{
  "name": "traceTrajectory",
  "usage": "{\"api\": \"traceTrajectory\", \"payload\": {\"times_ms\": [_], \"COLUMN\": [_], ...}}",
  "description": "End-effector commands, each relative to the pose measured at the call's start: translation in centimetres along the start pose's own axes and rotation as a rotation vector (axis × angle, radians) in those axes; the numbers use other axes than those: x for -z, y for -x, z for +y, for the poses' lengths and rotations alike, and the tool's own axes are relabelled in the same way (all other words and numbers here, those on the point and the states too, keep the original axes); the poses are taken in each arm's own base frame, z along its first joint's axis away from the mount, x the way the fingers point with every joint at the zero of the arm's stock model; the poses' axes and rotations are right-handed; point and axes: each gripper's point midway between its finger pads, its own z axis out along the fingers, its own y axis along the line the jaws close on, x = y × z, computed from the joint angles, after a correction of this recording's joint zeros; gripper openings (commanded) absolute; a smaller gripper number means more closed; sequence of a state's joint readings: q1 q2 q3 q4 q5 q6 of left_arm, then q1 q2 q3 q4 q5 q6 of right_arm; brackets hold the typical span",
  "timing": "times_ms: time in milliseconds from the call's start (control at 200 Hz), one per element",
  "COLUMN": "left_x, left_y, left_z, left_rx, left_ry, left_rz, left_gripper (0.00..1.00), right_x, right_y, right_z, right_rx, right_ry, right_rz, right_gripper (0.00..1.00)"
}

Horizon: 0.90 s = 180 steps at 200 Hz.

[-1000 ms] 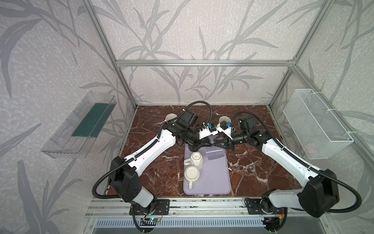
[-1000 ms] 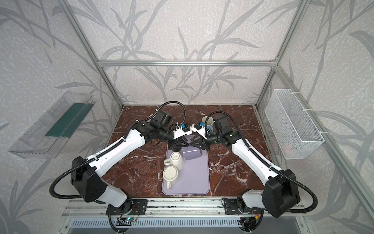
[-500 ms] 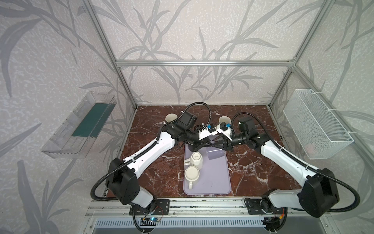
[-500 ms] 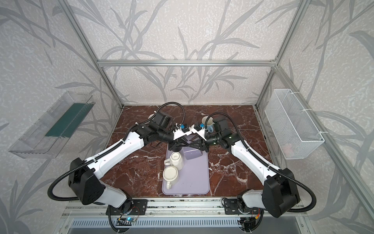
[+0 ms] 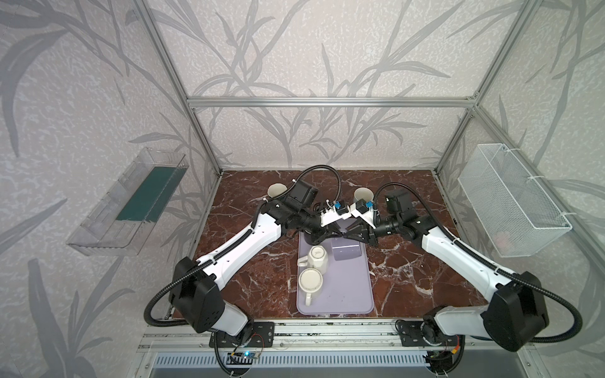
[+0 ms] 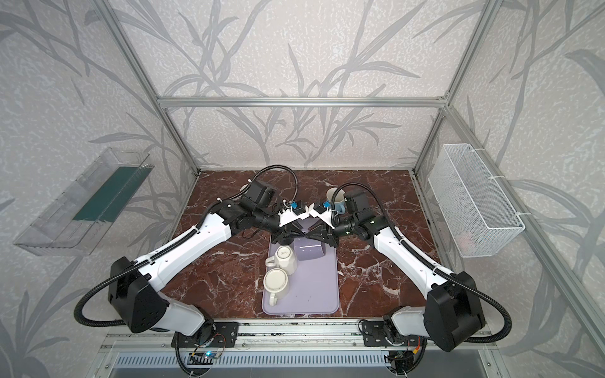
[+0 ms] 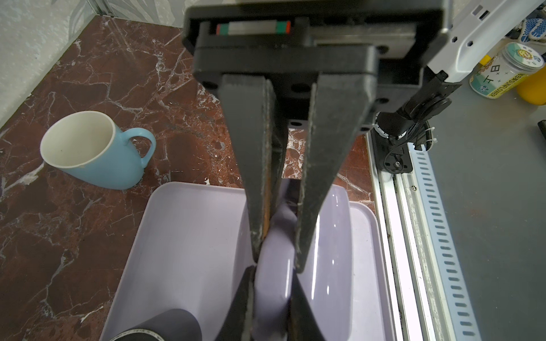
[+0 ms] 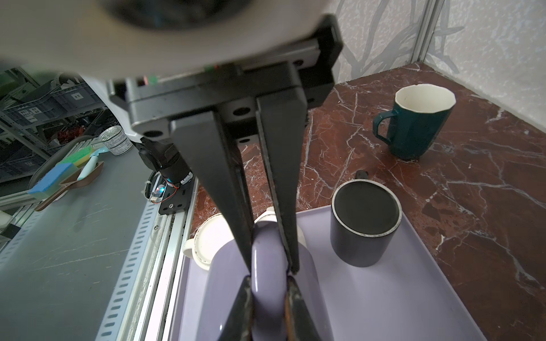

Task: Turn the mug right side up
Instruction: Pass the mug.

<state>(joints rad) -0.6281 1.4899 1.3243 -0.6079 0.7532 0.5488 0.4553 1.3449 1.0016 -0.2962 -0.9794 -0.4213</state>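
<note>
The lavender mug (image 5: 347, 251) (image 6: 310, 251) hangs on its side over the far end of the lavender tray (image 5: 340, 294), handle upward. Both grippers meet on that handle from opposite sides. In the left wrist view my left gripper (image 7: 276, 261) is shut on the handle, above the mug's body (image 7: 334, 251). My right gripper (image 8: 270, 270) is shut on the same handle, with the mug's body (image 8: 224, 280) below it. In both top views the left gripper (image 5: 333, 230) and right gripper (image 5: 353, 234) touch tip to tip.
Two white mugs (image 5: 318, 259) (image 5: 310, 281) sit on the tray's left half. A black mug (image 8: 366, 224) stands upside down at its far left corner. A blue mug (image 7: 88, 147) and a dark green mug (image 8: 413, 127) stand upright on the marble behind.
My right gripper's jaws have closed onto the mug's handle. The left gripper has kept its grip, and both arms have barely shifted.
</note>
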Motion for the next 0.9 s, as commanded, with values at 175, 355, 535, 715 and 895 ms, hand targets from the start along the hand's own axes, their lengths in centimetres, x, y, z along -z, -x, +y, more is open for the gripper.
{"api": "traceTrajectory", "payload": {"times_ms": [175,355,535,715,895], "left_x": [1.6,1.4,1.6,1.7,2.6], "left_y": [5.3,4.4,4.1,3.8,3.2], "left_z": [1.0,1.5,1.9,2.5,4.5], "left_rx": [-0.14,-0.121,-0.114,-0.092,0.007], "left_ry": [0.095,0.115,0.132,0.151,0.257], "left_rz": [-0.174,-0.162,-0.175,-0.167,-0.186], "left_gripper": [0.18,0.23,0.31,0.31,0.31], "right_x": [-1.2,-1.0,-0.7,-0.6,-0.6], "right_y": [-2.4,-2.5,-2.3,-2.1,-2.8], "right_z": [0.4,-0.3,-0.8,-1.3,-2.9], "right_rx": [-0.087,-0.108,-0.122,-0.13,-0.165], "right_ry": [0.018,-0.011,-0.025,-0.043,-0.116], "right_rz": [0.059,0.043,0.031,0.02,0.036], "right_gripper": [0.0,0.0,0.0,0.0,0.0]}}
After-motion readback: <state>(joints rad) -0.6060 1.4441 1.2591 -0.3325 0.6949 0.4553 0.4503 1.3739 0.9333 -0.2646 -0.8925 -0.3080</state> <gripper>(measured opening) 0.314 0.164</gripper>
